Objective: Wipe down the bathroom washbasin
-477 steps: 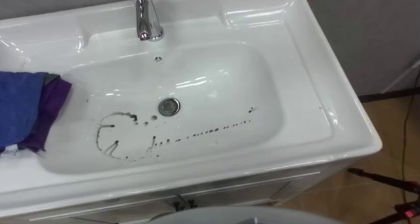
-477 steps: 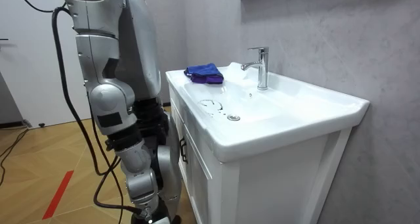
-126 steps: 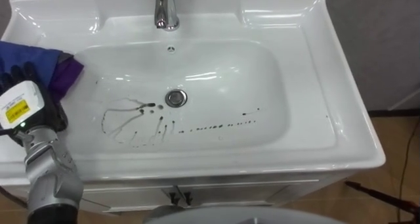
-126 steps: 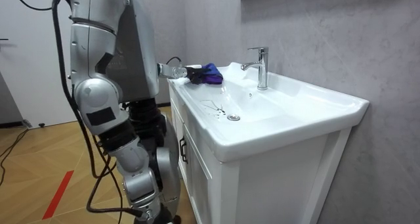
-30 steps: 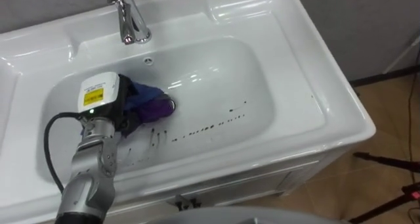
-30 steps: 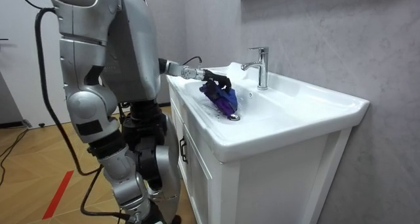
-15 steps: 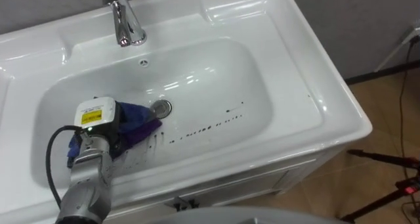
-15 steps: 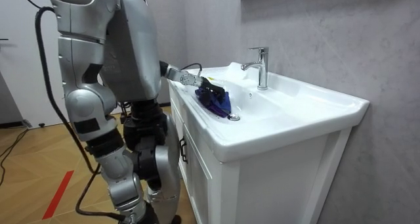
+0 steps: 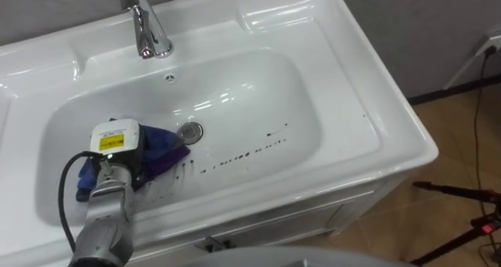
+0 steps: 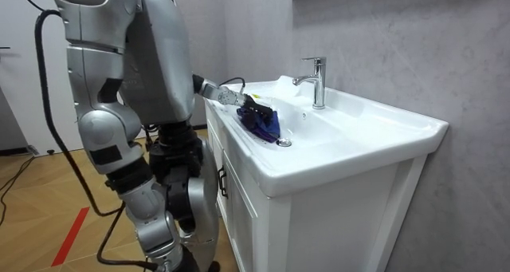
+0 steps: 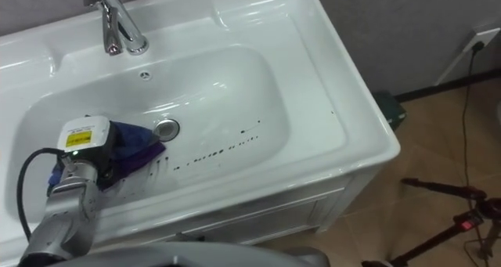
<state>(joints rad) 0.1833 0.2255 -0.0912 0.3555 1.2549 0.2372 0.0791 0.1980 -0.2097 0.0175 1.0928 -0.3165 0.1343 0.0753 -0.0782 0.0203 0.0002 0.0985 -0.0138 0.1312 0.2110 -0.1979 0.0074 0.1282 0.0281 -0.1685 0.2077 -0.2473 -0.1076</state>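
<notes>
Cloth (image 9: 160,146) in our left hand (image 9: 117,156), fingers curled round it, has slid near-left off the drain (image 9: 189,131); the basin (image 9: 321,102) keeps dark streaks (image 9: 243,153) to the right, unwiped.

We log: faucet (image 9: 145,28) behind the basin (image 9: 337,102) bowl, drain (image 9: 189,131) mid-bowl. Cloth (image 9: 162,145) in the bowl, just left of the drain, left hand (image 9: 117,156) on it. Specks (image 9: 243,152) trail right of the drain.
</notes>
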